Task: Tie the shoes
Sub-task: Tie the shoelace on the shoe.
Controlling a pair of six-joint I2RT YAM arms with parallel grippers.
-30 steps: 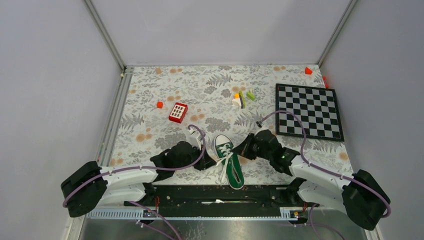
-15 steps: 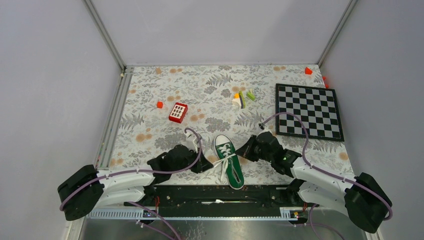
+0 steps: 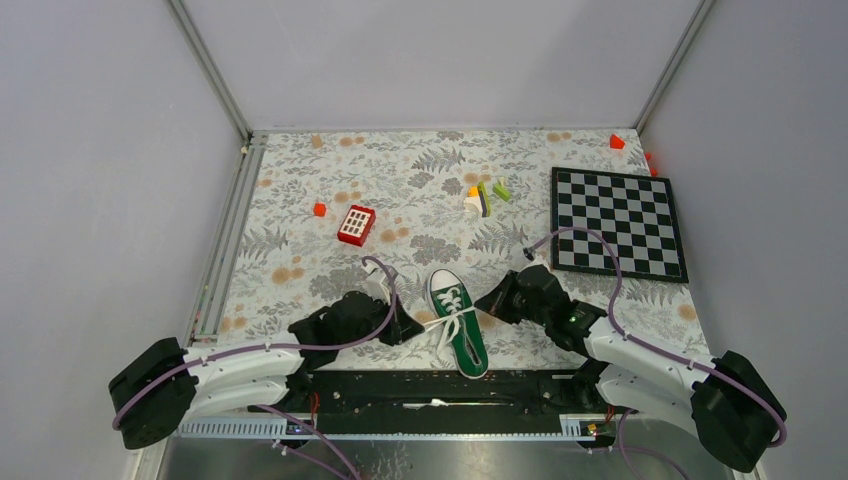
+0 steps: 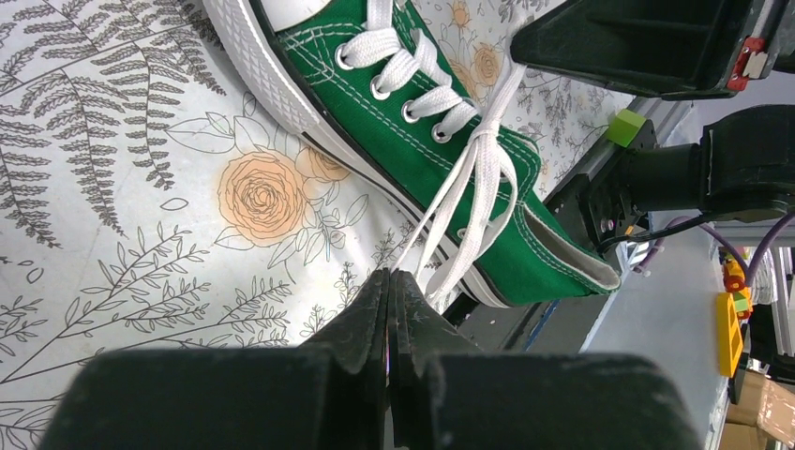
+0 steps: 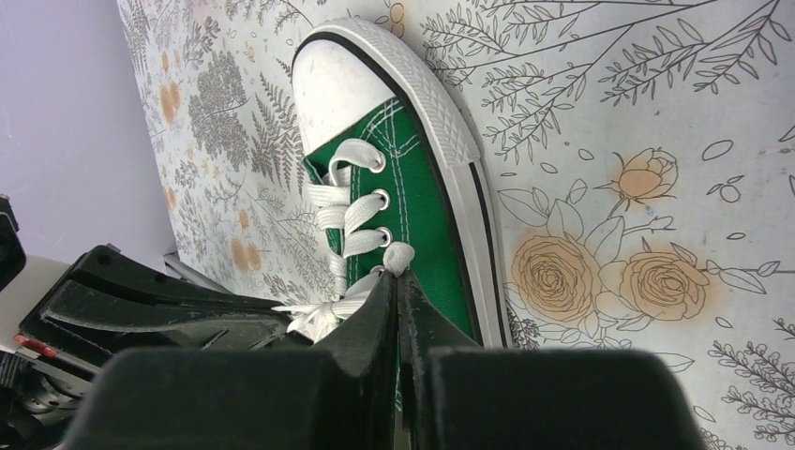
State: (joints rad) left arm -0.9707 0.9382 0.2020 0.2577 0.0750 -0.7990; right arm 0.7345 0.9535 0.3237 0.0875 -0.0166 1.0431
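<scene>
Since the earlier frames, the left arm is drawing back toward the near-left corner. Its shoulder housing is now sitting lower and further left in the top view. The right arm is shifting slightly toward the near-right. The sneaker is keeping its place. The laces are now lying stretched sideways across the sneaker instead of trailing mainly toward the heel.

The left jaws are standing fully closed just beside the sneaker's left flank. One lace strand is running from the crossing point down into their tips, and they are pinching it. The right jaws are likewise pressing together. Their tips are held clear of the green upper, in the air off the sneaker's right side, and are pinching a white lace loop there.

The sneaker is lying sole-down on the worktop between the two arms. Its toe is pointing away from the bases and slightly left. Its heel is lying just beside the black rail at the near edge.

The worktop is also carrying these items:
- A red-and-white keypad block, well apart from the toe on the far left.
- A small red block near the keypad block.
- A cluster of coloured blocks beyond the toe.
- A chessboard near the right wall.
- A red piece in the far-right corner.

Grey walls are closing in the left, far and right sides.
</scene>
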